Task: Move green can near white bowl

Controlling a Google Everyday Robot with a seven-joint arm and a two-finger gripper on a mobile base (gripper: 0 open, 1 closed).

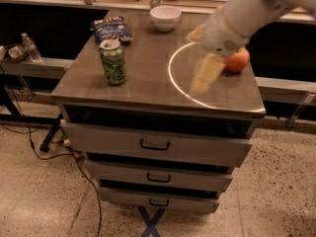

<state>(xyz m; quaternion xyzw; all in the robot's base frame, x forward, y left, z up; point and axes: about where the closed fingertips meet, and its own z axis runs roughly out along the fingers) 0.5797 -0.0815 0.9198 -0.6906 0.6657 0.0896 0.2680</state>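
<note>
I have the gripper (pixel 205 75) over the cabinet top (pixel 143 85), above the white ring (pixel 170 75); it is wide open. The green can (pixel 113 62) stands upright well to its left, the white bowl (pixel 165 18) lies beyond it, slightly left, and a red apple (pixel 238 61) sits just to its right

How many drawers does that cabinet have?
3, stacked under the tabletop: top drawer, middle drawer, bottom drawer. No others show. The robot's hand hovers over the tabletop's right side, beside the red apple.
</note>
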